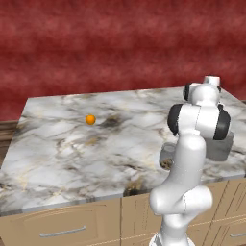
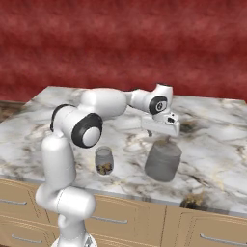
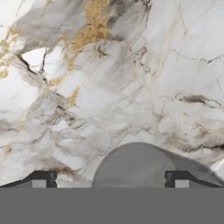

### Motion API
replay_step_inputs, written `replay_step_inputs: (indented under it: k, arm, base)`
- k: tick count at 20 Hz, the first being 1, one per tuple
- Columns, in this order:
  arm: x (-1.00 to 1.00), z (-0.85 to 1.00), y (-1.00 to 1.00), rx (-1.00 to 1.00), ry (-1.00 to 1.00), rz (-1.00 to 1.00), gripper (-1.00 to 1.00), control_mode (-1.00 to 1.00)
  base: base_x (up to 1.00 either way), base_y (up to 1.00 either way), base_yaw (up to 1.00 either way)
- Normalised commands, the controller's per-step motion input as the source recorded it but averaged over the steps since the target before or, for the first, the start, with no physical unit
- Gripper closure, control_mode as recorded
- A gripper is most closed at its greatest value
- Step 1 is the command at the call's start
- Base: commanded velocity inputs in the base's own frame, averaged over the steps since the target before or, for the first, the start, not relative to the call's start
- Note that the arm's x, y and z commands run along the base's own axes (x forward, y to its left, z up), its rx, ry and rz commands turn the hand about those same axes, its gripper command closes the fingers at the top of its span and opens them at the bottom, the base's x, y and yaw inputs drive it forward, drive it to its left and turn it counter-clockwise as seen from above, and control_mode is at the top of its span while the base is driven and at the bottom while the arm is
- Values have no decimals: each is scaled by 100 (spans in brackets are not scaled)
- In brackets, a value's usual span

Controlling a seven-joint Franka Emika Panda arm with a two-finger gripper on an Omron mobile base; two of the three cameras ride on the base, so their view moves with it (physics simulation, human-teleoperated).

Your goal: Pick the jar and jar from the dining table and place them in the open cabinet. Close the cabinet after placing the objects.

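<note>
Claw [image 2: 161, 136] hangs just above the big grey jar [image 2: 163, 161] near the front edge of the marble tabletop [image 2: 212, 144], fingers spread wide, nothing between them. The hand view looks straight down: the jar's rounded grey lid [image 3: 135, 166] sits between the two dark fingertips [image 3: 43, 178], no contact visible.

The right base view gives the clearest picture: the grey jar stands upright, and beside it, toward the arm's column, stands a smaller clear jar [image 2: 103, 161] with brown bits at the bottom. The two are near each other, apart.

In the left base view the white arm covers much of both: the small jar [image 1: 166, 157] peeks out left of the arm, the grey jar [image 1: 222, 146] pokes out to its right, and the claw is tucked behind the arm's elbow.

That view adds a small orange ball [image 1: 90, 119], well apart from the jars, farther back on the tabletop. Beige drawer fronts [image 1: 62, 226] run below.
</note>
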Motion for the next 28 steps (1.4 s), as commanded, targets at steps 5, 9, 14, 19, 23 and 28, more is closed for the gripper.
replay_step_inputs:
  k: [5, 9, 14, 19, 23, 28]
  arm:
    - [-65, 0, -2, 5, -6, 0, -100, -100]
    - [-6, 0, 2, 0, -3, 0, -100, -100]
    - [3, 6, 27, 0, -6, 0, -100, -100]
    - [20, 47, 43, -8, -7, 0, -100, -100]
    - [-31, 12, 31, -9, 5, 0, -100, -100]
    - [-23, -3, 30, -30, 0, -5, -100, -100]
  base:
    - [0, 0, 0]
    - [0, 0, 0]
    - [0, 0, 0]
    - [0, 0, 0]
    - [0, 0, 0]
    - [0, 0, 0]
